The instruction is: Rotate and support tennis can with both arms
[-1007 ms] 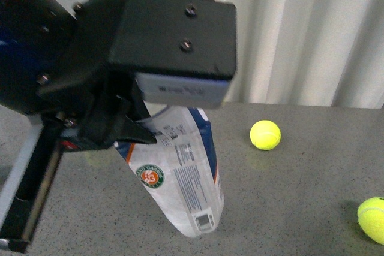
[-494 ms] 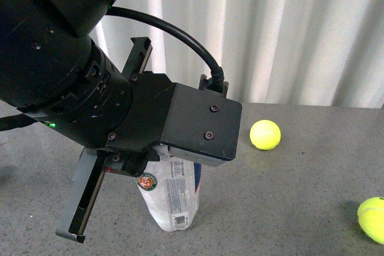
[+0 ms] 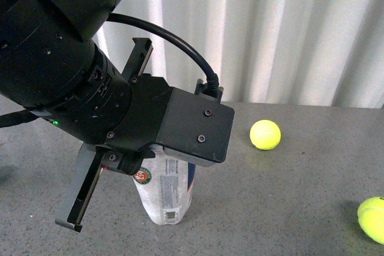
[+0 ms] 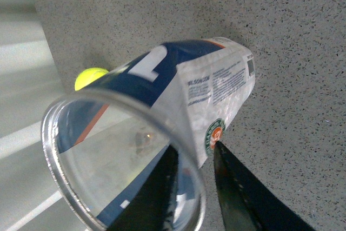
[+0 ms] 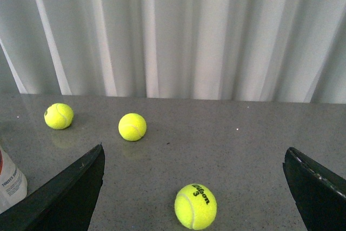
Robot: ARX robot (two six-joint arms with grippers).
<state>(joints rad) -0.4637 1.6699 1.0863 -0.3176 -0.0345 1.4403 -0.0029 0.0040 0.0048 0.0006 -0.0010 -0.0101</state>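
The tennis can (image 3: 163, 191), a clear tube with a blue and white label and a round green-red logo, stands nearly upright in the front view. Its lower end is at the grey table (image 3: 288, 184). My left arm (image 3: 72, 76) covers its upper part. In the left wrist view my left gripper (image 4: 194, 150) is shut on the tennis can (image 4: 178, 85), one black finger on each side of the wall, just below the silver rim (image 4: 54, 150). My right gripper (image 5: 193, 149) is open, well apart from the can (image 5: 11, 185), which shows only at the frame's edge.
Yellow tennis balls lie loose on the table: one (image 3: 265, 134) to the right of the can and one (image 3: 372, 220) at the front right edge. A third ball (image 5: 195, 205) lies at the back left, behind my left arm in the front view. A white curtain (image 3: 288, 28) closes the back.
The left arm has turned and drawn back, bringing the can from a clear tilt to nearly upright. Its lower end shifted left. The balls have not moved.
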